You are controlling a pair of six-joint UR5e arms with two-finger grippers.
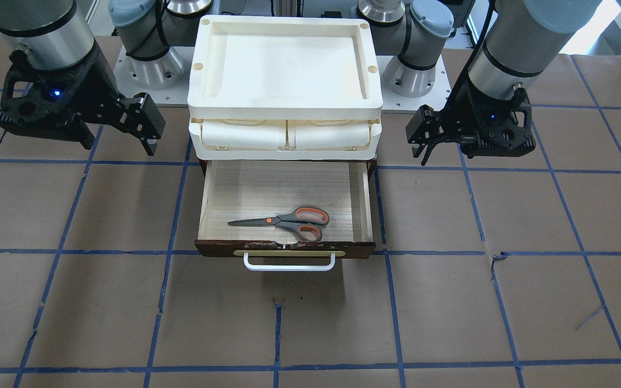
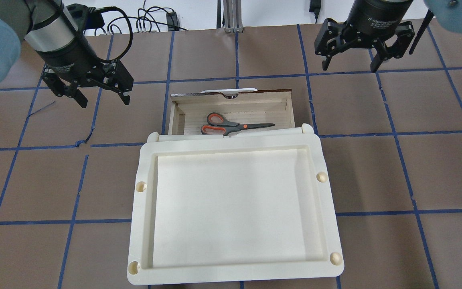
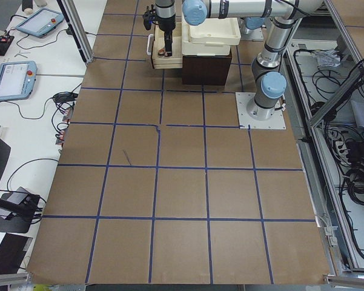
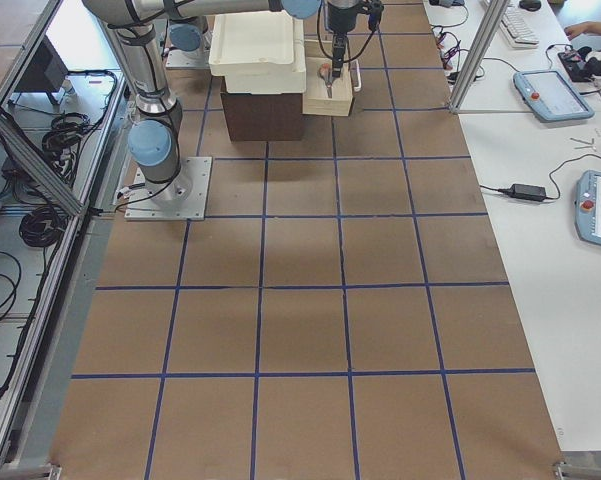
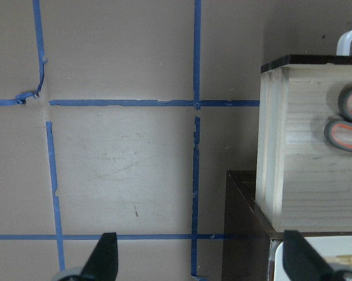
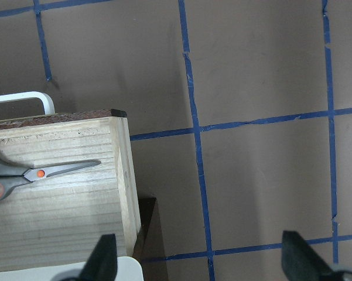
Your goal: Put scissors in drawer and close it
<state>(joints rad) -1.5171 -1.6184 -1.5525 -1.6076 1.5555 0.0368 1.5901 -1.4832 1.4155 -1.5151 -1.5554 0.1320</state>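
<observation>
Both the left pincer (image 2: 104, 102) and right pincer (image 2: 349, 67) are hanging spread and empty, so a skewed shove would be risking jamming the drawer (image 1: 365, 202) holding the scissors (image 1: 289, 220).

Silver arm tubes (image 1: 510, 48), pale blue joint caps (image 1: 132, 13), black cables (image 2: 128, 24), matte black left hand (image 2: 104, 100) and right hand (image 2: 349, 67)

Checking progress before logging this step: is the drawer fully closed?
No, the drawer stands pulled out, its pale wood floor exposed with the scissors lying inside.
</observation>
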